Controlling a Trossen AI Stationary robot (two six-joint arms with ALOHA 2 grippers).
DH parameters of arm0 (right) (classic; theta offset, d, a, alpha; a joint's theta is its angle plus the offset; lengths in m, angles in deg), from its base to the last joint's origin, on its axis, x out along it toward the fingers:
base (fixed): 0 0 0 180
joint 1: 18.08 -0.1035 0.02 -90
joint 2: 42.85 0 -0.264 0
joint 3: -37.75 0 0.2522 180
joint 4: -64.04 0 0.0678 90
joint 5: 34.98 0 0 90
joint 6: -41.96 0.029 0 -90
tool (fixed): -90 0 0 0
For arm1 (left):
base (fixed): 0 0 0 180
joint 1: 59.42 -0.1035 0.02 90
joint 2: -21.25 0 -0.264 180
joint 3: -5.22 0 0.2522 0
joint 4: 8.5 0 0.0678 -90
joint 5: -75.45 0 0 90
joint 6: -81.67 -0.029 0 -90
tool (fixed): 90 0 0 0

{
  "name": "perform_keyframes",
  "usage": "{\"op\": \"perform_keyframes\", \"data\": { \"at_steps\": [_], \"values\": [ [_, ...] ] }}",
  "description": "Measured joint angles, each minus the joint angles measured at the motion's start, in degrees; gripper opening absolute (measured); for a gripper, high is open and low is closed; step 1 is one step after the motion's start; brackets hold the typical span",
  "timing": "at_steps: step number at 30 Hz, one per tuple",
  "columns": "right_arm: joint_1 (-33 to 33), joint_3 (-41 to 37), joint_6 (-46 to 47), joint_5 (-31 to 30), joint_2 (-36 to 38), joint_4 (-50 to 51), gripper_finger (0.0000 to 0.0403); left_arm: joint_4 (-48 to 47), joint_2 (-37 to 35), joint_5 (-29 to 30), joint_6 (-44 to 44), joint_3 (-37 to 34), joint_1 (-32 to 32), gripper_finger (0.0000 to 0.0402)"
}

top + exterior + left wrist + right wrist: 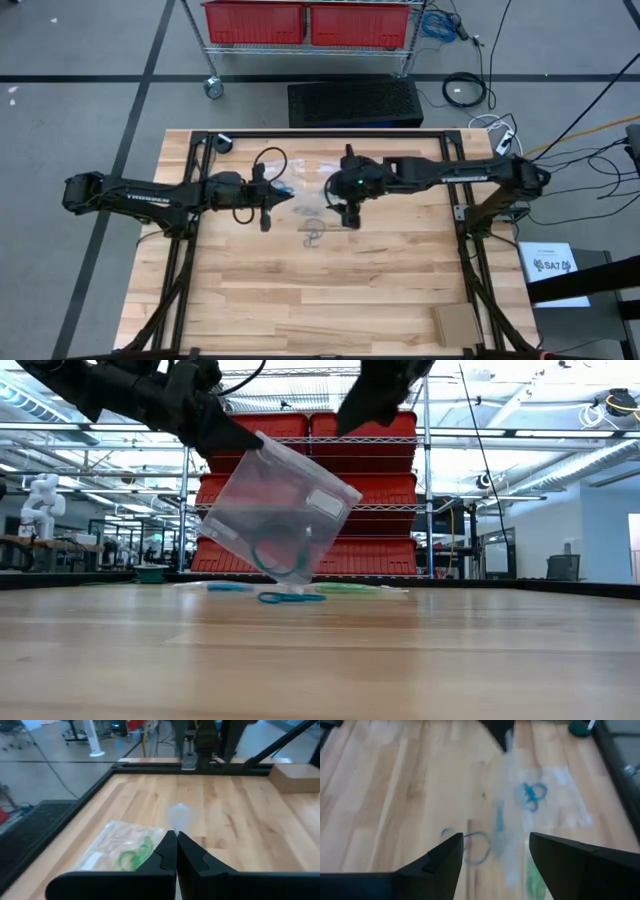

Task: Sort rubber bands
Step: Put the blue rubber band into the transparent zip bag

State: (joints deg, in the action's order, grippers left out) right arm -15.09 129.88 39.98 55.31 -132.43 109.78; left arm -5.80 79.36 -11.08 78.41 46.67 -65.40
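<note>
My left gripper [176, 839] is shut on a clear plastic bag [275, 510] that holds a few dark grey-blue rubber bands [280, 555] in its lower part. My right gripper [495, 845] is open and hovers just right of that bag, fingers pointing down at loose dark grey-blue bands [470, 845] on the wood [313, 236]. A second bag with bright blue bands [532, 795] and a third bag with green bands [134, 854] lie flat on the table. My left gripper pinches the clear bag at its upper edge [179, 816] between the two shut fingers, coming level from the table's left. The bag hangs tilted below the fingers [225, 432]. Its lower corner [292, 578] is close over the table; whether it touches I cannot tell.
The black frame rails [320, 135] run round the wooden table. A small cardboard piece [455, 322] lies at the near right corner. Red bins on a wire shelf [320, 490] stand beyond the far edge. Bare wood stretches across the near half of the table [320, 300].
</note>
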Motion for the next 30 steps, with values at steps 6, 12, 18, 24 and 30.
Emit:
{"op": "perform_keyframes", "data": {
  "at_steps": [6,12,18,24,30],
  "values": [
    [-4.2,-2.91,1.88,10.82,-2.42,2.55,0.022,-0.04,0.0,2.85,-1.3,0.0,-1.73,0.0],
    [-6.1,-7.97,5.54,9.54,-11.31,-11.48,0.023,-0.49,-0.02,2.87,-1.62,0.0,-3.68,0.0],
    [-6.49,-7.68,3.13,1.06,-21.89,-20.69,0.0257,-2.02,0.0,2.87,-1.62,0.0,-3.78,0.0],
    [-6.32,-7.65,1.37,-2.01,-27.78,-26.74,0.0265,-2.46,-0.02,2.87,-1.6,0.0,-3.78,0.0],
    [-5.51,-7.54,-0.22,-4.41,-28.34,-27.73,0.0218,-2.42,-0.02,2.87,-1.6,0.0,-3.78,0.0]
  ]
}}
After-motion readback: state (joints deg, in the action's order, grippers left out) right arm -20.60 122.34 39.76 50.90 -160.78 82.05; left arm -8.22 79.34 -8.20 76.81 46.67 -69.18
